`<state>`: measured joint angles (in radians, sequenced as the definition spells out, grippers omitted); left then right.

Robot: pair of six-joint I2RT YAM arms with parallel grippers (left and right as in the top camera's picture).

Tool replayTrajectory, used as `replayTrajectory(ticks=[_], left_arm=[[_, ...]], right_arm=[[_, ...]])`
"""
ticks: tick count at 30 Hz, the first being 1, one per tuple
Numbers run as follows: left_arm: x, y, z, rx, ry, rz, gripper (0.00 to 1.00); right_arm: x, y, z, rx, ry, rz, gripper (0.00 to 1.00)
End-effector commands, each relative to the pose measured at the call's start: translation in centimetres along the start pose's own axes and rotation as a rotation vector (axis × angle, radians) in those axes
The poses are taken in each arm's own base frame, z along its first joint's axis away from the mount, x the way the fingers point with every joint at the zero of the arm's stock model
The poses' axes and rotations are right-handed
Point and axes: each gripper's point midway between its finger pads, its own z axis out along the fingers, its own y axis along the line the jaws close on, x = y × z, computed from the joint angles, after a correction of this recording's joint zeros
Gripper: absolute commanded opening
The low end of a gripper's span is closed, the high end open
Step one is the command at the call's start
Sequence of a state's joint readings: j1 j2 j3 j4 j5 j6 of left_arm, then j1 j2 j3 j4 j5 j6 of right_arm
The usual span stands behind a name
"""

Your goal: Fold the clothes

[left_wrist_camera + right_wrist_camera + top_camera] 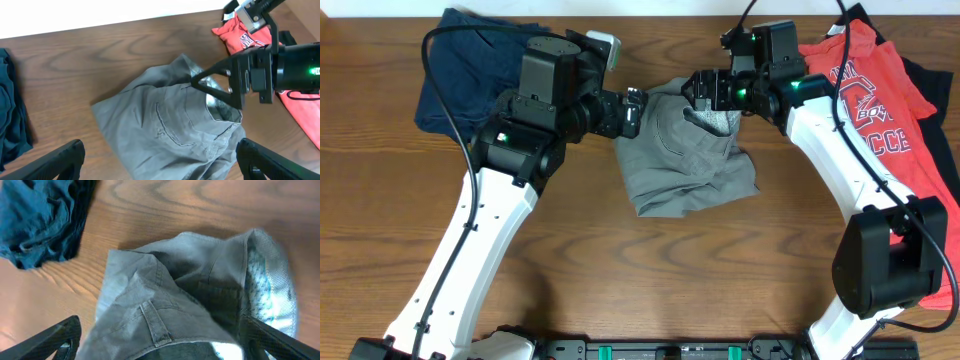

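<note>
Overhead, the grey-khaki shorts [685, 165] are bunched between both arms. Left wrist: the left gripper [160, 150] is held wide, empty. Right wrist: the right gripper [160, 330] is spread wide over the pale waistband [270, 285], which should be pinched at its edge and drawn flat; no container is seen

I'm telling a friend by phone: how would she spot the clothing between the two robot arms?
On the wooden table, look to the middle, between the left gripper and the right gripper: the grey-khaki shorts lie there crumpled. Unlike the dark navy shorts on one side and the red T-shirt on the other, they show a pale inner waistband.
</note>
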<state>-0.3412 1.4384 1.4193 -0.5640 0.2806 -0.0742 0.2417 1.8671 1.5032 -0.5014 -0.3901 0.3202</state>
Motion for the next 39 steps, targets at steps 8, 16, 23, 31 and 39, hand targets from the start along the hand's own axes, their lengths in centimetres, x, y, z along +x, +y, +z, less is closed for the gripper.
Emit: replayTrajectory(ticks=[8,16,23,31,39], left_arm=[[-0.6,0.3,-0.4,-0.015,-0.015,0.014,0.98],[-0.2,0.3,-0.3,-0.016,-0.003,0.018,0.98],[0.0,0.3,-0.3,-0.017,0.006,0.016,0.98],[-0.1,0.3,-0.3,-0.017,0.004,0.016,0.98],[-0.1,0.3,-0.3,-0.017,0.004,0.016,0.98]], right_arm=[[-0.6,0.5,-2.3,-0.115,0.026,0.377,0.99],[-0.1,2.6,-2.8,-0.241,0.089,0.393,0.99],[1.1,1.8,-1.9,-0.215,0.102,0.408,0.96],[1.9,2.5,0.5,-0.264,0.068,0.392,0.96],[0.2,-1.6,5.0,-0.145,-0.073,0.334,0.99]])
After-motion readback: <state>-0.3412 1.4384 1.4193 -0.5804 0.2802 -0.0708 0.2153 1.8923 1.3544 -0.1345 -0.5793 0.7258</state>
